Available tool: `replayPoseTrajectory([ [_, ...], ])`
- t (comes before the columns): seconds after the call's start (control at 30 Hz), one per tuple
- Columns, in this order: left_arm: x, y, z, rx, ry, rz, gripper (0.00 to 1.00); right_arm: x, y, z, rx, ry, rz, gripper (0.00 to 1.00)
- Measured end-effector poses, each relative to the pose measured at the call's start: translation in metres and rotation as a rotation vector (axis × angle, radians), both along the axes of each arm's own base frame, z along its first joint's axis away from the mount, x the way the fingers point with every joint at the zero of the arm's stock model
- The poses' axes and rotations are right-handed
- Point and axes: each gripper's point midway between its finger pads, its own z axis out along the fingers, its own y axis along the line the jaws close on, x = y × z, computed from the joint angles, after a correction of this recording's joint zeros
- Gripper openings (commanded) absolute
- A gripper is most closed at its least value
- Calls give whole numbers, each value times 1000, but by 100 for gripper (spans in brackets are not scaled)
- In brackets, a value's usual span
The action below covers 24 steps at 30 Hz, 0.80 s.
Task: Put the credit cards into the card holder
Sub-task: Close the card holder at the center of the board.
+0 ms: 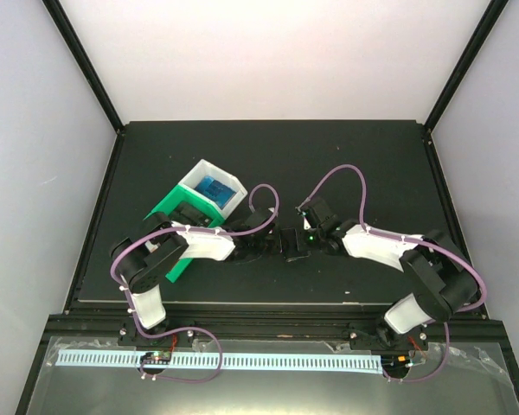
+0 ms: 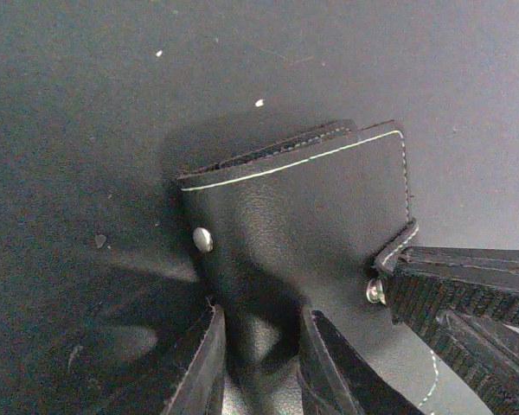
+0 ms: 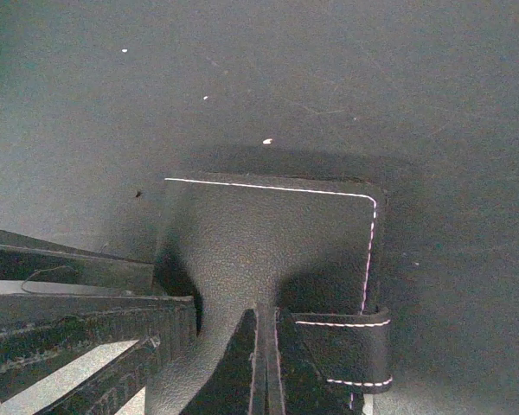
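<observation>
The card holder [image 1: 291,243] lies folded, black side out, between my two grippers at the table's middle. In the left wrist view the card holder [image 2: 303,207] shows a snap stud and its strap [image 2: 398,246]. My left gripper [image 2: 263,311] has its fingers a little apart over the holder's near face. My right gripper [image 3: 266,316] is shut over the holder's face, at the strap's end. Its fingers [image 2: 467,303] show by the strap's snap. A blue card [image 1: 214,188] lies in the white tray [image 1: 199,170].
The white tray sits on a green tray [image 1: 171,210] at the back left, close to the left arm. The black table top [image 1: 372,164] ends at raised frame edges on all sides. Purple cables loop over both arms.
</observation>
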Motion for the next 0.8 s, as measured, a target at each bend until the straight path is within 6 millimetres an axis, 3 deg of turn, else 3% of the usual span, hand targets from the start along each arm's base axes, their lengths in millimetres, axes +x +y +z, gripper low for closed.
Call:
replayPoseTrajectory([
  [0.37, 0, 0, 0, 10, 7, 0, 25, 0, 1, -2, 13, 1, -9, 1],
  [0.8, 2, 0, -1, 19, 7, 3, 25, -3, 0, -6, 165, -43, -114, 1],
])
